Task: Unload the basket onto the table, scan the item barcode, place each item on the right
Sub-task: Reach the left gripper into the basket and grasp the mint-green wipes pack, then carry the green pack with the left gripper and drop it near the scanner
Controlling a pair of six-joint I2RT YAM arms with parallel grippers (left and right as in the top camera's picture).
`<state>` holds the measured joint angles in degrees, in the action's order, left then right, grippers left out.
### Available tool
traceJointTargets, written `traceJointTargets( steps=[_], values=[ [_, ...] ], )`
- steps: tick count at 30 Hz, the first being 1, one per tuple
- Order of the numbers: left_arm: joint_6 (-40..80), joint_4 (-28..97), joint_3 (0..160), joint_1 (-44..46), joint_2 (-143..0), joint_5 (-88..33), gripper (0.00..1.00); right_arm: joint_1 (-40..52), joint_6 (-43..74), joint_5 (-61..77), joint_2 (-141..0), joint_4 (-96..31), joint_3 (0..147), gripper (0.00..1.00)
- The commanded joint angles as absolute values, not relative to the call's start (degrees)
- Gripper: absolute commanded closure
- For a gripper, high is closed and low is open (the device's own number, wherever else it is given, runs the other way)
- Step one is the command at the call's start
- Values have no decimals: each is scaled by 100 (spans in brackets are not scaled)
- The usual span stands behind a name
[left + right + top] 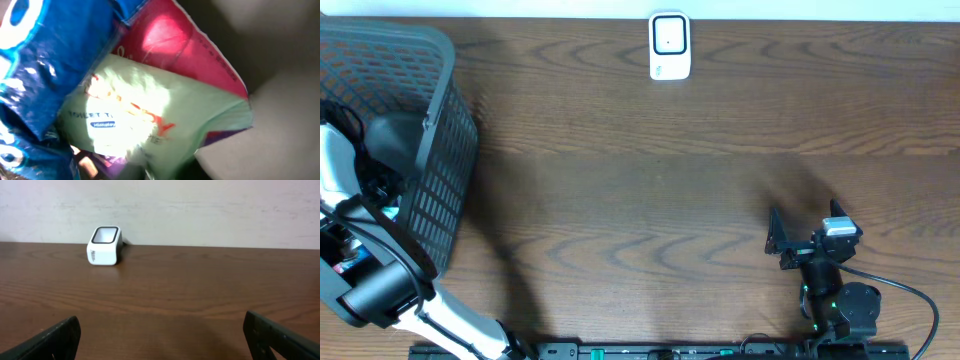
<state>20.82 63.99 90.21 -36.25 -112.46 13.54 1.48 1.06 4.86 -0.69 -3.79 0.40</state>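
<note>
Where the grey basket (440, 150) sits at nine o'clock on the table (650, 180), we see the left arm (380, 290) reaching into it. The left gripper is hidden there and closed almost fully; whether it grips anything, we cannot tell. Its camera shows a pale green packet (150, 110) between a blue packet (45, 65) at nine o'clock and a pink packet (185, 45) at one. The white scanner (669, 46) stands at twelve o'clock. At four o'clock the right gripper (805, 228) faces it, jaws spread wide, holding nothing.
</note>
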Motion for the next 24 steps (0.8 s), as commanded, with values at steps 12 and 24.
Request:
traceJointTargets(
  steps=[12,24],
  values=[
    [2014,6401,9985,-3651,-9863,-620,92,191,187,458,-38,-399,32,1],
    [2198,4707,10018,-3339,-7384,-2775,93,191,187,458,-38,-399,32,1]
  ],
)
